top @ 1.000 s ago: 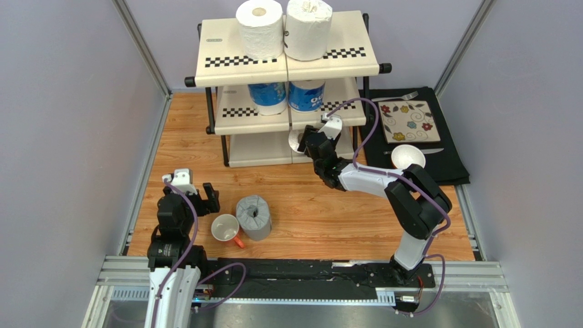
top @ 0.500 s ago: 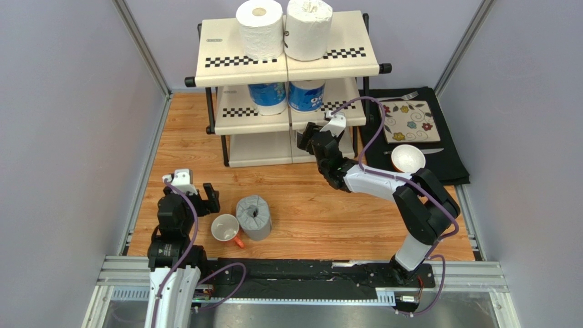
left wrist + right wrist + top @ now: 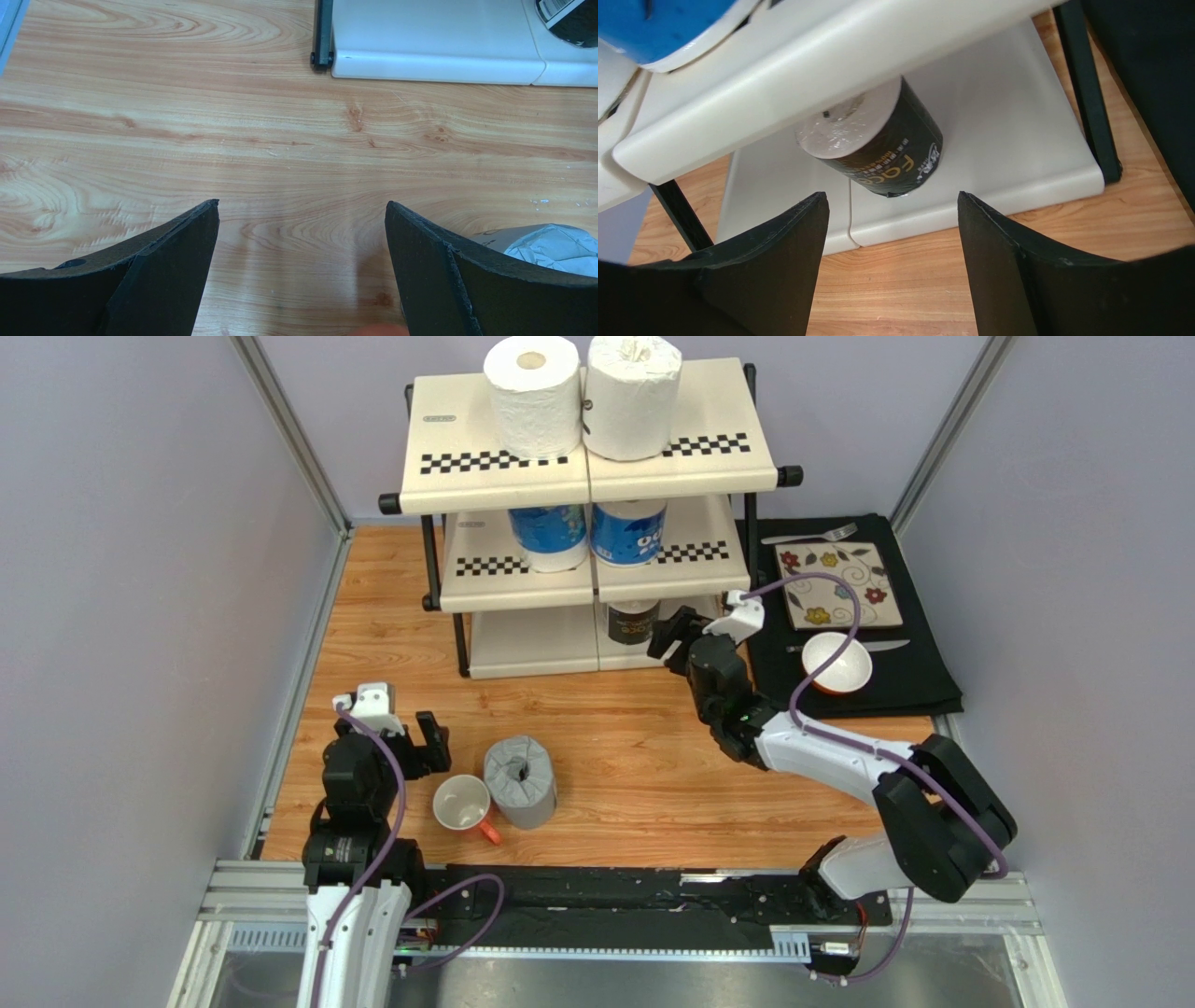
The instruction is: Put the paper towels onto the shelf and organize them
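The shelf [image 3: 452, 443] stands at the back of the table. Two white paper towels [image 3: 533, 395] [image 3: 633, 392] stand on its top tier. Two blue-printed ones [image 3: 550, 532] [image 3: 627, 529] are on the middle tier. A dark-wrapped roll [image 3: 885, 150] stands on the bottom tier [image 3: 1018, 140], seen from above as a dark roll [image 3: 634, 620]. My right gripper [image 3: 892, 203] is open and empty, a short way in front of that roll, off the shelf's right front [image 3: 678, 636]. A grey roll [image 3: 521, 780] stands on the wood, and its edge shows in the left wrist view [image 3: 554, 245]. My left gripper [image 3: 302, 210] is open and empty over bare wood, left of the grey roll [image 3: 393, 732].
A white mug with an orange handle [image 3: 462, 804] sits touching the grey roll's left side. A black mat [image 3: 912, 651] right of the shelf carries a floral tile [image 3: 838, 585], a white bowl [image 3: 838, 662] and cutlery. Grey walls close in both sides.
My right gripper has drawn back out from under the shelf, toward the right and near side, and the dark-wrapped roll stays on the bottom tier. The left arm has not moved.
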You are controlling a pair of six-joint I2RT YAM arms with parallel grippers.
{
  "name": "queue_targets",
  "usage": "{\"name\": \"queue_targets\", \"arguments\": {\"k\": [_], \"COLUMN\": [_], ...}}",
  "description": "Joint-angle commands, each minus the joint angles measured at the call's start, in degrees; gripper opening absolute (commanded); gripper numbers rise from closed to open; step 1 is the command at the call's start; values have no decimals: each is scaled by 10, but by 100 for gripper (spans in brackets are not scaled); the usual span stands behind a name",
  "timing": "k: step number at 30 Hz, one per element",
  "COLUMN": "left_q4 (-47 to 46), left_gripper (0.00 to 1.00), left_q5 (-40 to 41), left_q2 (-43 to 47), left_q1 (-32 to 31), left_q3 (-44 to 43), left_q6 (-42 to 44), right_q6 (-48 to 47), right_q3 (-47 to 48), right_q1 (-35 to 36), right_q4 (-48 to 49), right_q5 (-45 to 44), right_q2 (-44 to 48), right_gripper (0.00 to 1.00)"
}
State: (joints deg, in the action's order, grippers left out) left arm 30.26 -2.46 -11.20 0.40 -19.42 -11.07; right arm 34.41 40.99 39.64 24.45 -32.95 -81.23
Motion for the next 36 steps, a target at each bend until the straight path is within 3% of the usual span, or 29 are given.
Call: {"name": "queue_targets", "arguments": {"k": [1,5,14,21,36], "left_q4": [-15,-13,-13,-13,-13], "left_gripper": [96,96,96,96,96], "left_q5": [1,3,4,7,4], "left_q2": [6,7,8,11,11], "left_q1": [-2,-2,-1,-2,-2], "left_q3": [2,3,3,3,3], "left_q6": [4,4,4,4,4], "right_q6": [83,161,262,272,266], "right_q3": [-32,-34,-28,-14,31], "right_q1": [-23,-64,-125,-132,-142], "right_q4": [30,31,197,299,307], "right_q5": [-3,35,124,130,133], "right_q2": [18,-4,-138,-212,-255], "right_gripper": [71,71,72,74,75]}}
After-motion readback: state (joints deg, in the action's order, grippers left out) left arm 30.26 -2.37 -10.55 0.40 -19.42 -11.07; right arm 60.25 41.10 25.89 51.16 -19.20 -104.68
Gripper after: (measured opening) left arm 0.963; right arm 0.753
